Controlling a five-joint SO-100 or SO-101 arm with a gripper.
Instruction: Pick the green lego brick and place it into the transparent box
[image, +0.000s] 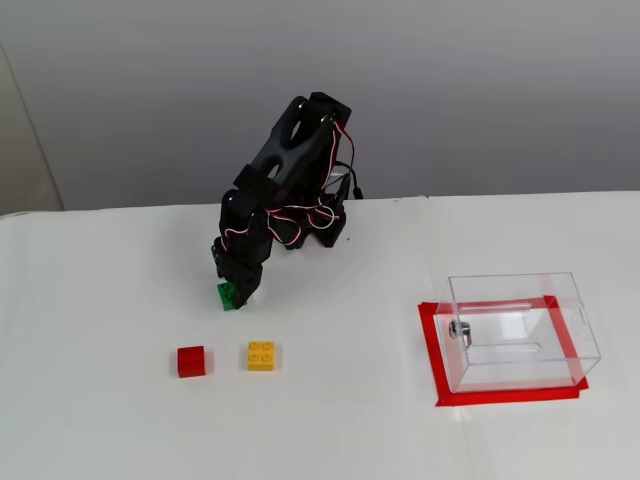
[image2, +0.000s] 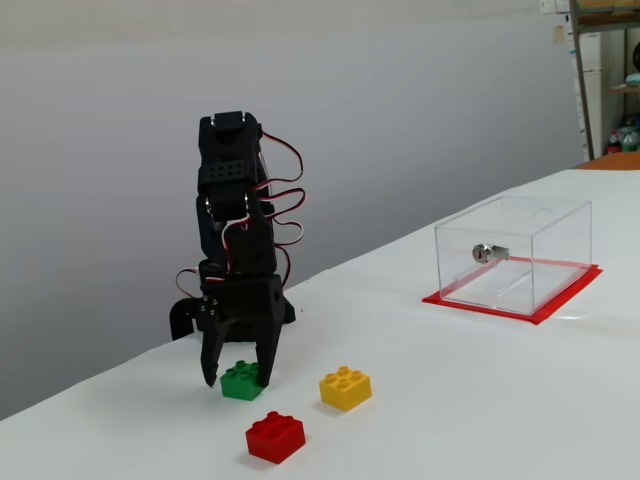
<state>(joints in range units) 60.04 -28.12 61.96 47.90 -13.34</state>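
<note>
The green lego brick (image2: 241, 381) sits on the white table under the black arm; in a fixed view it shows at the gripper's tip (image: 230, 296). My gripper (image2: 238, 379) points straight down, with one jaw on each side of the brick and closing on it. The brick rests on the table. The transparent box (image2: 515, 250) stands far to the right on a red tape frame; it also shows in a fixed view (image: 520, 330). It has a small metal fitting on one wall and is empty.
A yellow brick (image2: 346, 388) and a red brick (image2: 275, 436) lie just in front of the gripper; both show in a fixed view too, yellow (image: 262, 355) and red (image: 191, 361). The arm's base (image: 320, 225) stands behind.
</note>
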